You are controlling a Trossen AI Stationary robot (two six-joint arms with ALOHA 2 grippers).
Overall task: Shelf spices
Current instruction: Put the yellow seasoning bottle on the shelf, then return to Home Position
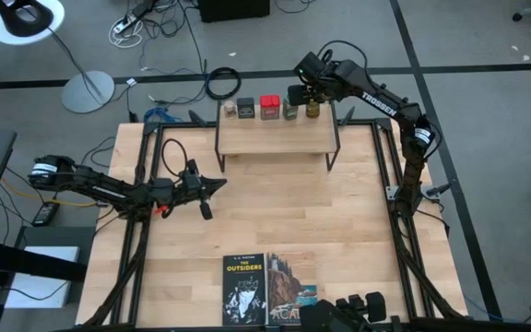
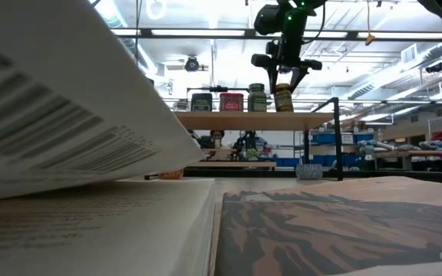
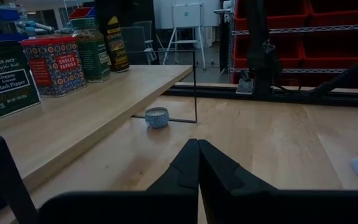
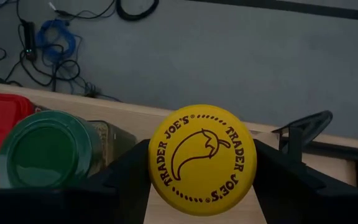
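Item: yellow-lidded jar, small, round, rigid; judged light, smooth-sided, likely glass, so breakable if tipped. Location: far end of shelf, upright beside green-lidded jar, red tin and dark tin. Right tool: jaws parted, flanking the jar below its lid, the best hold. Left tool: closed, empty, over the worktop

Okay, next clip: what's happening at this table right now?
The right gripper is at the shelf at the table's far edge, its fingers either side of the yellow-lidded jar, last in a row with the green-lidded jar, red tin and dark tin. It grips the jar. The left gripper waits shut over the table's left side. Two books lie near the front edge.
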